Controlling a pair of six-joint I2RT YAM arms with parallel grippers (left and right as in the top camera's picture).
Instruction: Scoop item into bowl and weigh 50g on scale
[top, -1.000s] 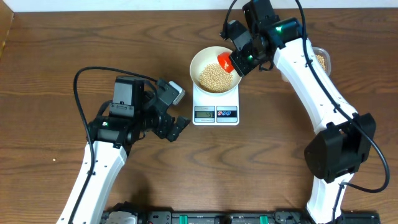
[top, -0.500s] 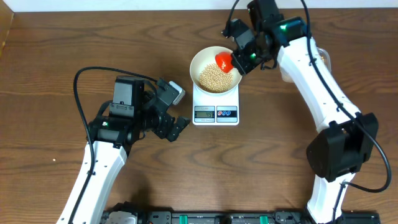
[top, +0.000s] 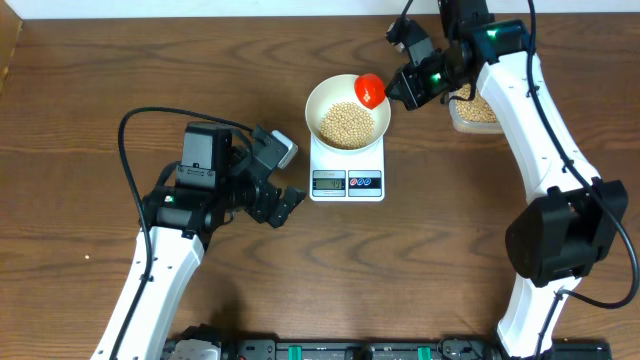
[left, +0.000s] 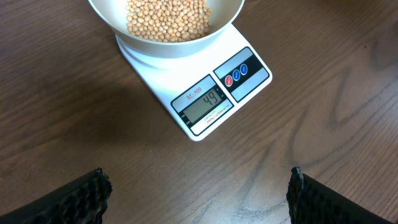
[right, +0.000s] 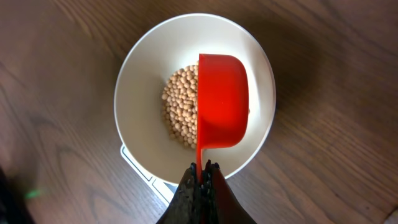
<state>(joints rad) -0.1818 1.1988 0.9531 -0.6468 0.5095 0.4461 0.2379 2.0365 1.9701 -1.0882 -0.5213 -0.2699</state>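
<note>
The white bowl (top: 318, 92) stands on the scale (top: 347, 184) and holds a heap of tan beans (top: 345, 124). My right gripper (top: 408, 88) is shut on the handle of a red scoop (top: 370, 90), whose cup hangs above the bowl's right half. In the right wrist view the scoop (right: 222, 99) covers part of the beans (right: 179, 115), with the gripper (right: 202, 169) pinching its thin handle over the bowl's rim (right: 140, 74). My left gripper (top: 288, 178) is open left of the scale. The left wrist view shows the scale (left: 249, 78), its display reading 49, beyond the open gripper (left: 199, 199).
A clear tub (top: 478, 112) with more beans sits at the back right, partly under my right arm. Bare brown wood lies round the scale. The left arm's cable loops over the table on the left.
My right arm has shifted slightly to the right, keeping the scoop over the bowl's right half. The tub now shows mainly left of the arm. The left arm is still.
</note>
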